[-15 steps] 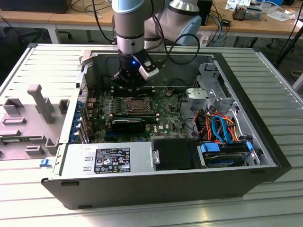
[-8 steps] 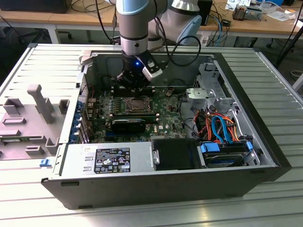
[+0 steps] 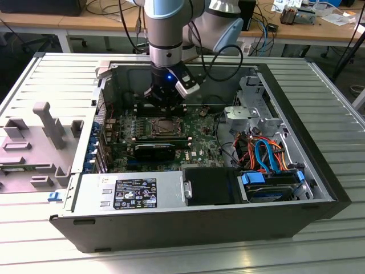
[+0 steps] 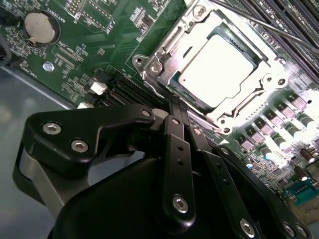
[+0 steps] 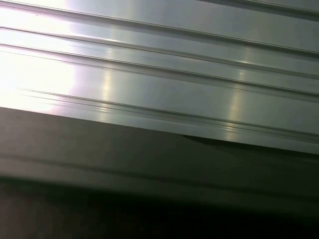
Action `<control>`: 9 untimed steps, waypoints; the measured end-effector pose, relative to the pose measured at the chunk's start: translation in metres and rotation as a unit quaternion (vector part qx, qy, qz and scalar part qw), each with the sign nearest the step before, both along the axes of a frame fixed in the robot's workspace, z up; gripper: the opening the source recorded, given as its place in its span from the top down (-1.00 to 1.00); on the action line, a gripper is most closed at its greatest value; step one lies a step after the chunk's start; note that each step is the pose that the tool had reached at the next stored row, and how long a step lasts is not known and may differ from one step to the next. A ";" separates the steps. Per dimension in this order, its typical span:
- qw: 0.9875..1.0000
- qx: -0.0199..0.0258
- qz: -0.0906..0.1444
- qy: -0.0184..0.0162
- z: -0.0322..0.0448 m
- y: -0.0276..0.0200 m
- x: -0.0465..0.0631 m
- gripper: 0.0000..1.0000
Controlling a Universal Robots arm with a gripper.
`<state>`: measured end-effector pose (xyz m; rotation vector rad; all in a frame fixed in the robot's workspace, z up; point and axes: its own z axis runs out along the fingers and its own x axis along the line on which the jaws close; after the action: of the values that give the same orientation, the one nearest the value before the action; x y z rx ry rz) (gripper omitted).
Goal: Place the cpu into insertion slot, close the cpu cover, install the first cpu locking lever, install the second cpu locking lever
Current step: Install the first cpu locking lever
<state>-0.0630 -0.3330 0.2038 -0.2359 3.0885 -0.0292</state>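
The cpu point(image 4: 219, 69), a bright silver square, lies in the insertion slot point(image 3: 165, 127) on the green motherboard. The cpu cover point(image 4: 172, 45), a silver frame, lies flat around it. A thin metal lever rod point(image 4: 264, 26) runs along the socket's far side. My gripper point(image 4: 177, 107) is shut, its black fingertips pressed together at the near edge of the socket frame. In the exterior view the gripper point(image 3: 164, 101) hangs inside the open computer case, just behind the socket. Nothing is pinched between the tips.
A grey power supply point(image 3: 134, 192) fills the case's front. A black card point(image 3: 157, 149) stands just in front of the socket. Drives with blue and orange cables point(image 3: 268, 182) sit at the exterior view's right. A grey fixture point(image 3: 48, 123) lies outside the case.
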 end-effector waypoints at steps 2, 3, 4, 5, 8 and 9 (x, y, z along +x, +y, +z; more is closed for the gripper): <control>1.000 0.000 0.000 0.000 -0.0006 0.0001 0.003 0.79; 1.000 0.000 0.000 0.000 -0.0010 0.0001 0.004 0.79; 1.000 0.000 0.000 0.000 -0.0013 0.0001 0.005 0.79; 1.000 0.001 0.001 0.001 -0.0016 0.0000 0.006 0.79; 1.000 0.015 0.001 0.000 -0.0019 0.0000 0.006 0.79; 1.000 0.020 0.001 0.000 -0.0020 0.0001 0.006 0.79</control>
<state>-0.0566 -0.3329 0.2018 -0.2381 3.0861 0.0322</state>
